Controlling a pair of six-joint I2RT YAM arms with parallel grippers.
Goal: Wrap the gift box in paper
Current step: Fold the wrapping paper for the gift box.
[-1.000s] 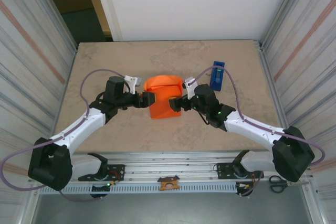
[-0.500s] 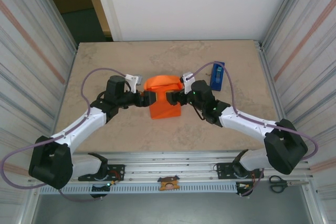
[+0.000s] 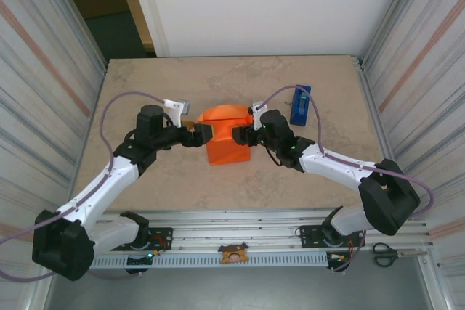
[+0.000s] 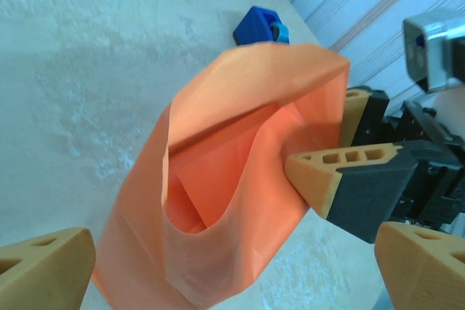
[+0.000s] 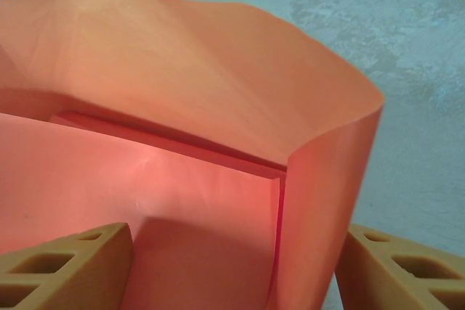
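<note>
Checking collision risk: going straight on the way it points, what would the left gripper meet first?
The paper: its folded-up open end stands directly ahead of the left gripper, though how close is unclear.

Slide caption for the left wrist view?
Open left hand faces the loosely folded paper; right hand straddles its far edge, blue tape dispenser behind.

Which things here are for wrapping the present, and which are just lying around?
For the job: paper; box, tucked inside the paper; left gripper and right gripper, one at each side of the paper.
Lying about: tape dispenser and scissors, both untouched, though probably handy later.
</note>
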